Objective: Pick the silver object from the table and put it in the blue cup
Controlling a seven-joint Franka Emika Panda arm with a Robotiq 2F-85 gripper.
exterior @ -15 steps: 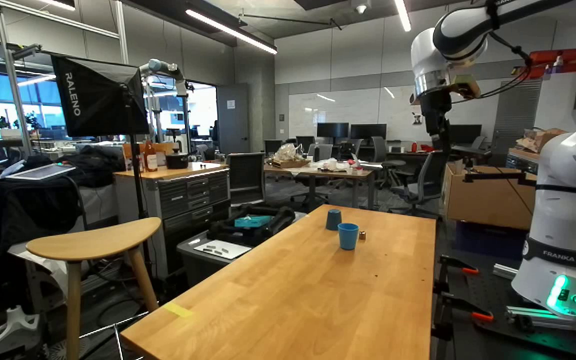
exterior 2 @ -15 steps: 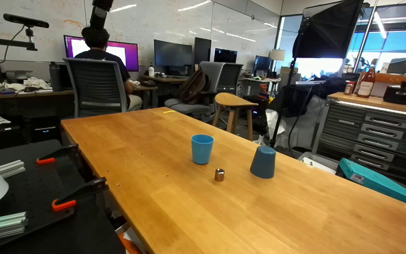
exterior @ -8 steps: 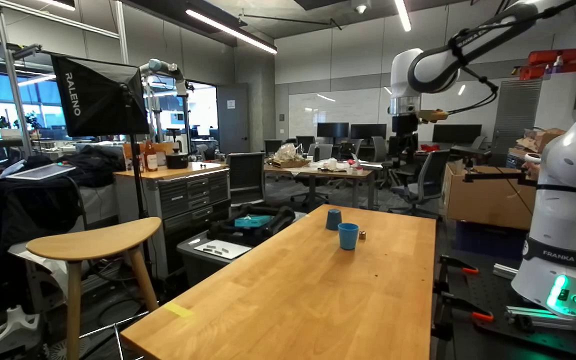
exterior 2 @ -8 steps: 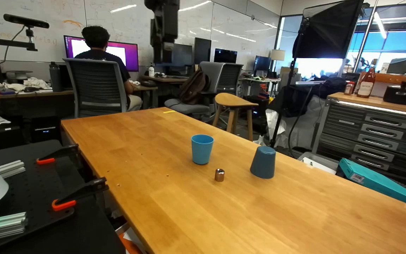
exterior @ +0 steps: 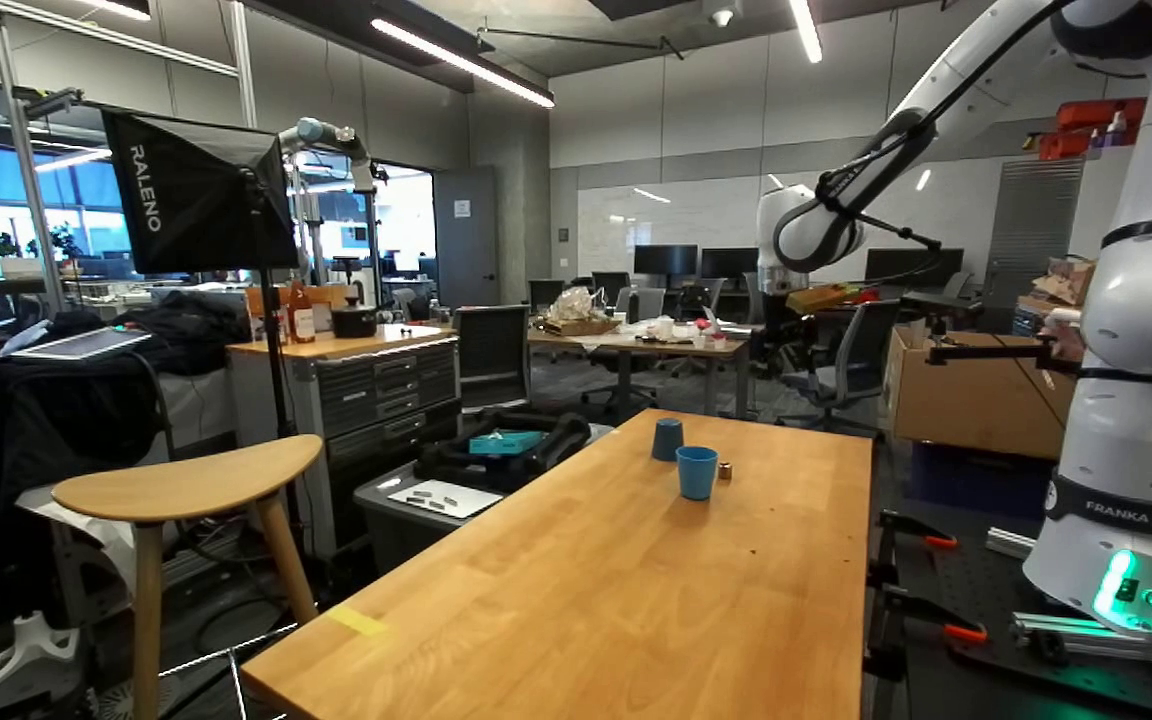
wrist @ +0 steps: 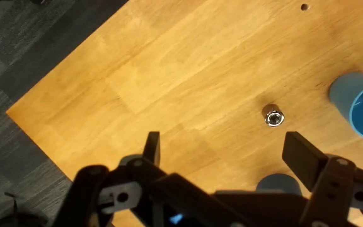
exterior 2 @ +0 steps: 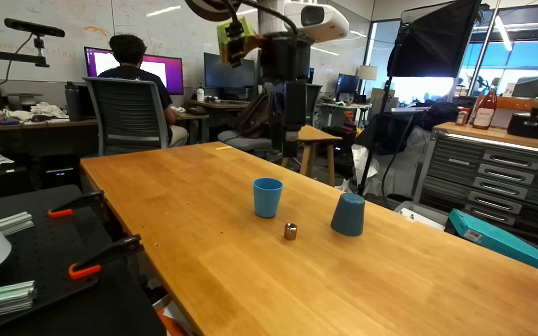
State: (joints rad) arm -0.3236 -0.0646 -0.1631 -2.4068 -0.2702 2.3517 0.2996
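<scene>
The silver object (wrist: 273, 116) is a small shiny metal cylinder standing on the table. It shows in both exterior views (exterior: 725, 470) (exterior 2: 290, 231). The blue cup (wrist: 356, 94) stands upright with its mouth up, beside the silver object, also in both exterior views (exterior: 696, 473) (exterior 2: 267, 198). My gripper (wrist: 223, 138) is open, with nothing between its fingers. It is in the air above the table. In the wrist view the silver object lies beyond the fingertips, near the right finger. In an exterior view the gripper (exterior 2: 284, 147) hangs well above the objects.
A darker blue cup (exterior 2: 348, 214) stands upside down near the silver object; in the wrist view it is partly hidden behind the gripper (wrist: 279, 183). The wooden table's (wrist: 106, 78) corner shows at left. Clamps (exterior 2: 87, 270) grip the black board beside the table. A person sits beyond (exterior 2: 129, 65).
The arm has reached out and come down over the table, toward the cups and the silver object. The cups and the silver object have not moved.
</scene>
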